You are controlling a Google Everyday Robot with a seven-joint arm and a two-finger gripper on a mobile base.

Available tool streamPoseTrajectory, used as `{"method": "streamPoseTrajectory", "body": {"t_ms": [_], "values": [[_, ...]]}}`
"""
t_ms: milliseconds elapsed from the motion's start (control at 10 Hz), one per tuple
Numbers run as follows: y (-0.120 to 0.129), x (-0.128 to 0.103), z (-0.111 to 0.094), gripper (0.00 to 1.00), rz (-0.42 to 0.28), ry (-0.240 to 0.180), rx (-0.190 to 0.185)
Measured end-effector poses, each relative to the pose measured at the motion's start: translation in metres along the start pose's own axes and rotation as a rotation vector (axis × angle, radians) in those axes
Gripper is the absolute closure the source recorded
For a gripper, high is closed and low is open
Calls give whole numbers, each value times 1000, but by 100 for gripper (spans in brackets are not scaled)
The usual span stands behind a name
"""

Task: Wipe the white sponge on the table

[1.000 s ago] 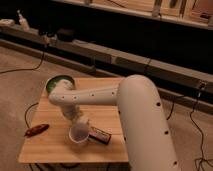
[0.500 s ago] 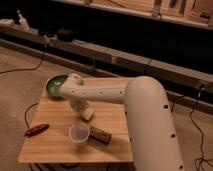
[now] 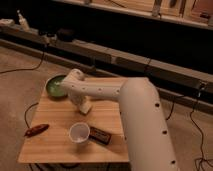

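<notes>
The table (image 3: pixel 55 145) has a pale wooden plank top. A small off-white block, the white sponge (image 3: pixel 86 107), rests on it near the middle, just right of a green bowl. My white arm reaches in from the lower right and bends down over the sponge. The gripper (image 3: pixel 81 100) is at the arm's end, directly on top of the sponge, and is mostly hidden by the wrist. The sponge's lower right corner shows beneath it, touching the table top.
A green bowl (image 3: pixel 55 86) sits at the table's far left corner. A white cup (image 3: pixel 79 133) stands near the front, with a dark flat bar (image 3: pixel 101 135) beside it. A reddish-brown object (image 3: pixel 36 130) lies at the left edge. Cables run over the floor.
The arm has swung toward the far left of the table. The sponge under the gripper has slid with it, away from the cup and closer to the green bowl.
</notes>
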Motion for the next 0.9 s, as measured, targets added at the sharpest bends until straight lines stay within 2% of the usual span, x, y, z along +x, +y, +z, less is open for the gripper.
{"method": "streamPoseTrajectory", "body": {"t_ms": [200, 600, 900], "values": [[-10, 23, 5, 74, -57, -8, 13], [-57, 59, 12, 74, -199, -33, 55], [-105, 64, 17, 74, -317, -109, 94]]}}
